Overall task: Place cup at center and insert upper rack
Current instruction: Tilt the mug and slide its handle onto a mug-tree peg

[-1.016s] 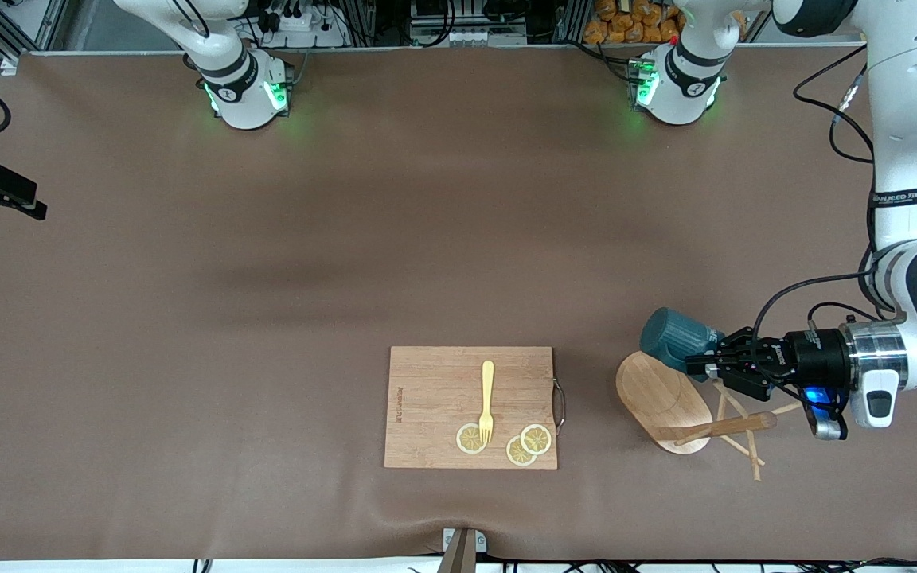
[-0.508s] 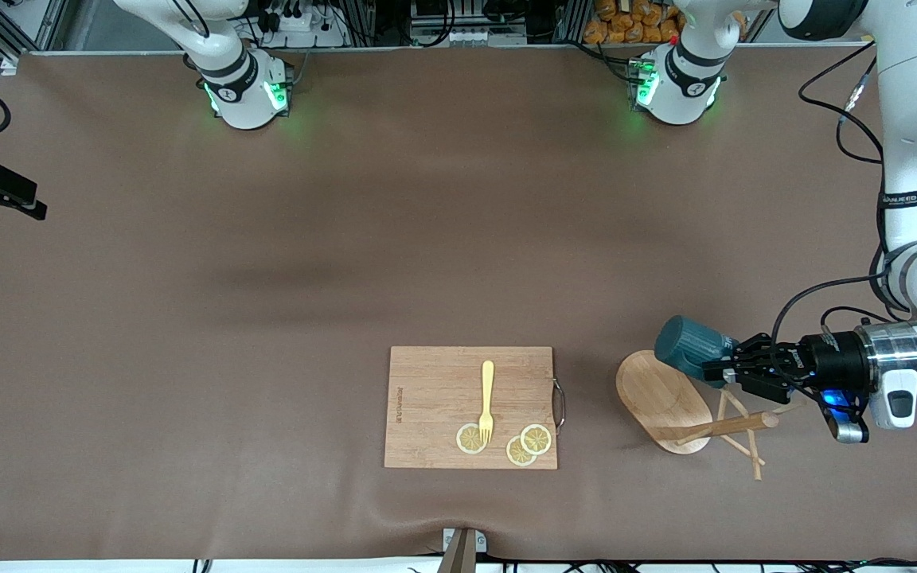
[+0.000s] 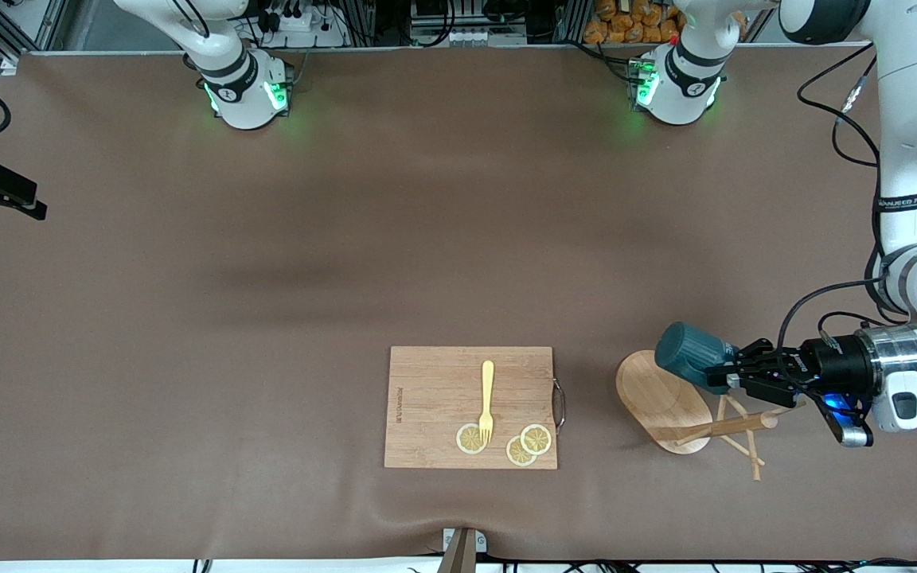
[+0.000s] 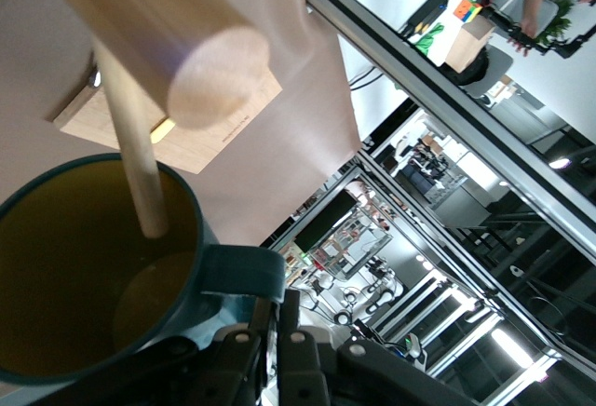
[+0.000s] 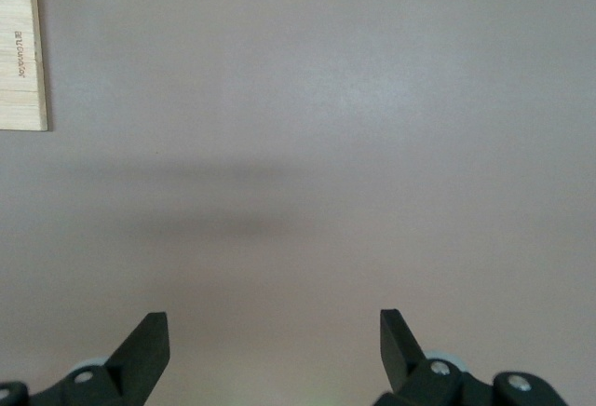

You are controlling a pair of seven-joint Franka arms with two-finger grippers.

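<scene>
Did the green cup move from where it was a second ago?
Yes. The cup, held by the left gripper, slid toward the left arm's end of the table, covering less of the rack base than before.

Cutting board (image 3: 470, 407) lies near the front camera, mid-table. On it: fork (image 3: 487, 400) and three lemon slices (image 3: 528, 444). Mug tree (image 3: 685, 412) stands upright beside the board, toward the left arm's end. Cup (image 3: 688, 353) is over its base.
</scene>
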